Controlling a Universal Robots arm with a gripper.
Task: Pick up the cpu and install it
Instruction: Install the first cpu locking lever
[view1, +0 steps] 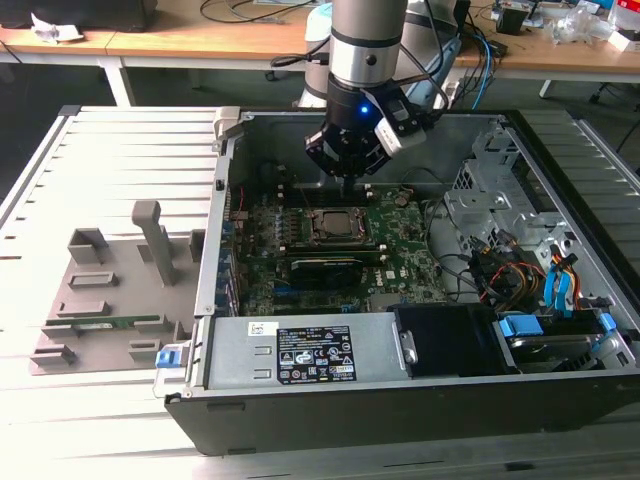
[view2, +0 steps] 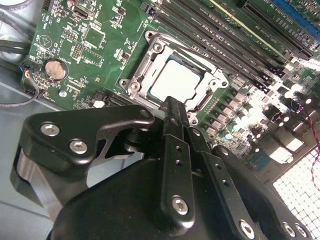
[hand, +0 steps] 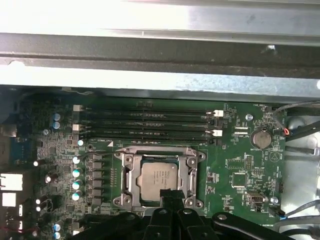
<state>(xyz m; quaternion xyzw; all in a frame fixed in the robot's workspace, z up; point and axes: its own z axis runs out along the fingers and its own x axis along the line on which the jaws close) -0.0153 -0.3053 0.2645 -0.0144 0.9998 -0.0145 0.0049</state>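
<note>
The cpu (view1: 335, 226), a flat square chip with a silvery top, lies inside the socket frame (view1: 312, 238) on the green motherboard of the open computer case. Both wrist views show it seated level in the frame: cpu (view2: 175, 80), cpu (hand: 159, 176). My gripper (view1: 345, 184) hangs a short way above the socket's far edge, clear of the chip. Its black fingers are pressed together with nothing between them, gripper (view2: 172, 104), gripper (hand: 170, 194). The tip overlaps one edge of the chip in both wrist views.
Memory slots (hand: 145, 125) run beside the socket, and a coin battery (hand: 260, 137) sits further along the board. The case holds a power supply (view1: 300, 355), a drive cage (view1: 490, 190) and loose cables (view1: 520, 270). A grey fixture (view1: 100, 300) with a green memory stick (view1: 110, 322) lies at the exterior view's left.
</note>
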